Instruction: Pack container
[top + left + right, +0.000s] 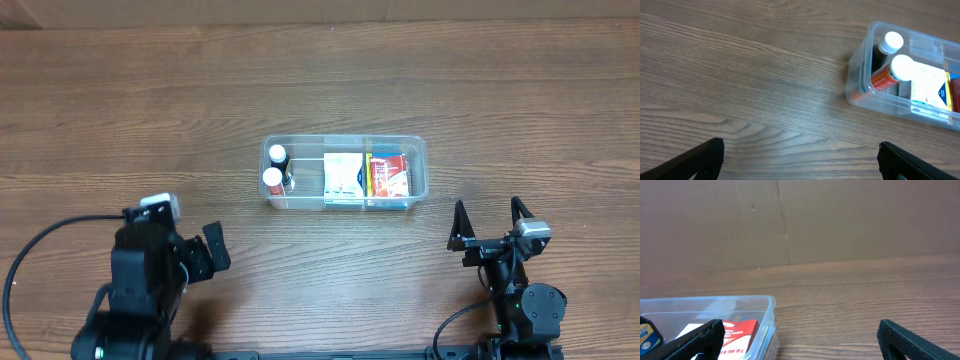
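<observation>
The clear plastic container (pixel 345 141) sits mid-table. It holds two white-capped bottles (pixel 275 167) at its left end, a white box (pixel 342 175) in the middle and a red box (pixel 390 173) at its right end. My left gripper (pixel 200 250) is open and empty, near the front left, apart from the container. In the left wrist view the container (pixel 860 80) is at upper right, my jaws (pixel 800 157) wide apart over bare wood. My right gripper (pixel 490 225) is open and empty, front right of the container. The right wrist view shows the container's corner (pixel 767 307), the red box (pixel 737 332) and my open jaws (pixel 800 340).
The wooden table (pixel 120 120) stretches around the container. A brown cardboard wall (pixel 800 220) stands at the table's far edge. A black cable (pixel 40 245) loops by the left arm.
</observation>
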You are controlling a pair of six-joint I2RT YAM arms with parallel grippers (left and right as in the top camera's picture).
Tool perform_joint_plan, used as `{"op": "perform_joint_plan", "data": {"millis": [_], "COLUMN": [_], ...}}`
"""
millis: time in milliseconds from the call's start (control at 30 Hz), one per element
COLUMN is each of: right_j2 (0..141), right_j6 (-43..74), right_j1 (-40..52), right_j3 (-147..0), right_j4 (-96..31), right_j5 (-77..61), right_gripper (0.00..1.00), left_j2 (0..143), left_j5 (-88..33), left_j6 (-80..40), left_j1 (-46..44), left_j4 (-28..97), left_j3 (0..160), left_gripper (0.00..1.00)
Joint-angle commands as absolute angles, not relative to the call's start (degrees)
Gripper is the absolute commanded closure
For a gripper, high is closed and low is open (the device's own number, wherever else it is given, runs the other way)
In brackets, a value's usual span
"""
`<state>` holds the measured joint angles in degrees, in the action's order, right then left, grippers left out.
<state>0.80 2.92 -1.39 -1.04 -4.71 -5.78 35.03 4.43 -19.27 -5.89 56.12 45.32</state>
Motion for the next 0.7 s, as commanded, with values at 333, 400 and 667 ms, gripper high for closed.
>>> {"op": "perform_joint_plan", "data": {"millis": [333,400,667], "right_j2": [0.16,0.16,0.16], "right_j6": [2.52,2.55,2.55], "right_j1": [-1.08,-1.08,-1.08], "right_j3": [-0.47,-0.47,-0.47], "right_j4": [-4.32,-4.32,-4.32], "right_j5": [-6.13,-6.13,-6.13], "right_gripper": [0.00,0.00,0.00], "left_j2": [7.49,4.91,0.19], "left_j5": [3.22,3.33,2.94], "left_j6": [-1.78,-0.23,2.83], "left_j1": [-2.26,-1.28,0.47], "left_j4": [27.64,20.60,-4.14], "left_j3": [18.41,14.61,1.02], "left_gripper": [0.00,0.00,0.00]}}
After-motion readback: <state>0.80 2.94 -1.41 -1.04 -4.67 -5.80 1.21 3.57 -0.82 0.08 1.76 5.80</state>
